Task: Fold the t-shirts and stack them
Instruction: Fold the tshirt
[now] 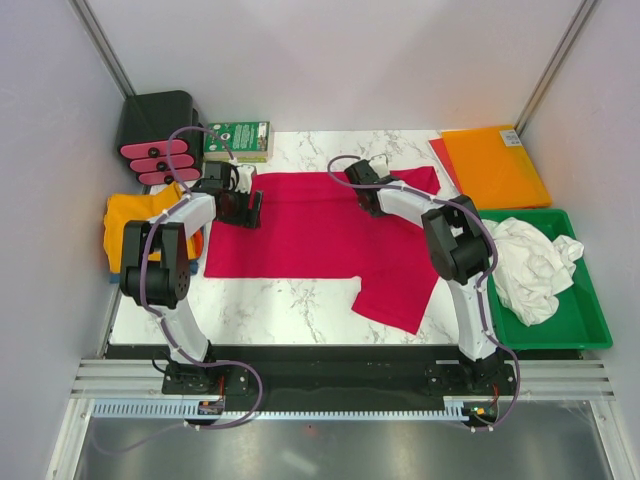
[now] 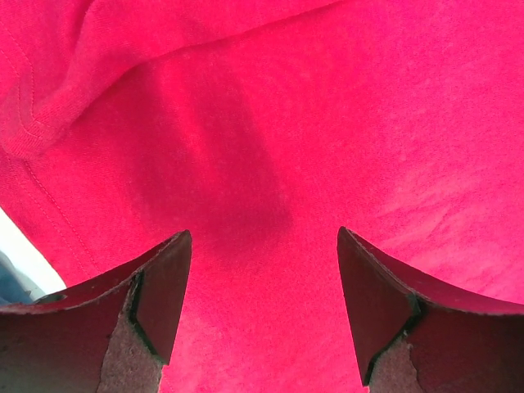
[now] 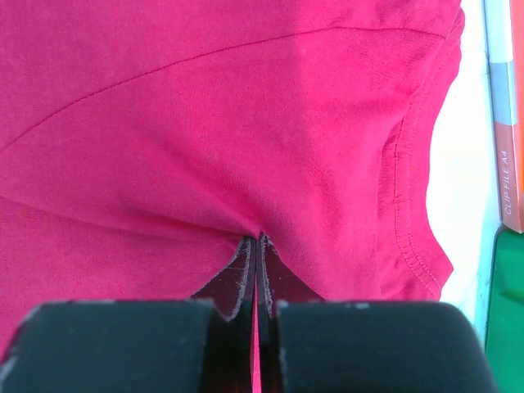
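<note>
Two grippers down on one soft crimson-red short-sleeved t-shirt [image 1: 310, 235], spread nearly flat across the middle of a white marbled tabletop [image 1: 290, 305], with one flap of cloth reaching toward the near edge on the right. At the shirt's far left corner, the left gripper [image 1: 250, 208], released, jaws wide over the red cloth and nothing between them. From the left wrist: both dark fingertips [image 2: 160, 303] well apart, a soft crease crossing the fabric beyond; contact with the cloth impossible to tell. Toward the far right of the shirt, near a stitched hem, the right gripper [image 1: 358, 188], clenched on a pinch of the crimson fabric. From the right wrist: fingers [image 3: 246, 274] pressed together, cloth puckered at the tips, a thin line of red caught between the pads. At the table's left edge, a crumpled golden-yellow t-shirt [image 1: 135, 222]. On the right, a rumpled white t-shirt [image 1: 530, 265] heaped inside a shallow green plastic tray [image 1: 590, 335]. Beyond the tray, at the far right corner, a stiff flat orange plastic sheet [image 1: 495, 165].
</note>
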Tool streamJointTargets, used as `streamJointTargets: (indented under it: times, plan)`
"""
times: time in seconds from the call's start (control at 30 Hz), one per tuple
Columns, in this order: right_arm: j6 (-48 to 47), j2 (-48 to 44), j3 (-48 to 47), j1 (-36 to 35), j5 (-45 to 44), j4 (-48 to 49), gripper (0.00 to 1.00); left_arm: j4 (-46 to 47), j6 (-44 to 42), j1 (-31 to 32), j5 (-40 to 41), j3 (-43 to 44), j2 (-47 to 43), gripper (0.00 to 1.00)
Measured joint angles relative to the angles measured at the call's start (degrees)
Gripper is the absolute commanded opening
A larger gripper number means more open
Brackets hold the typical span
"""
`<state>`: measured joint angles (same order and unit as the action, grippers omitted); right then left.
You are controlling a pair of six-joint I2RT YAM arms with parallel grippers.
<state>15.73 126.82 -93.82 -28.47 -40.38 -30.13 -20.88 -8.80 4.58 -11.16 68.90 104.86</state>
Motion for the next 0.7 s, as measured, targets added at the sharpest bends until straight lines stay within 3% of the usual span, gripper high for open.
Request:
streamJointTargets:
  times: [0.37,0.67,0.7]
  plan:
    - [0.5,-3.2,-0.7,0.9,0.7,0.5,0.0,0.0,0.0,0.0,0.0,0.0,0.5,0.78]
    - [1.7,-2.4,-8.7,4.7,2.2,0.5,0.0,0.0,0.0,0.0,0.0,0.0,1.1,0.78]
    - [1.7,-1.9,-10.0,5.1,2.1,0.6,0.07,0.0,0.0,0.0,0.0,0.0,1.4,0.78]
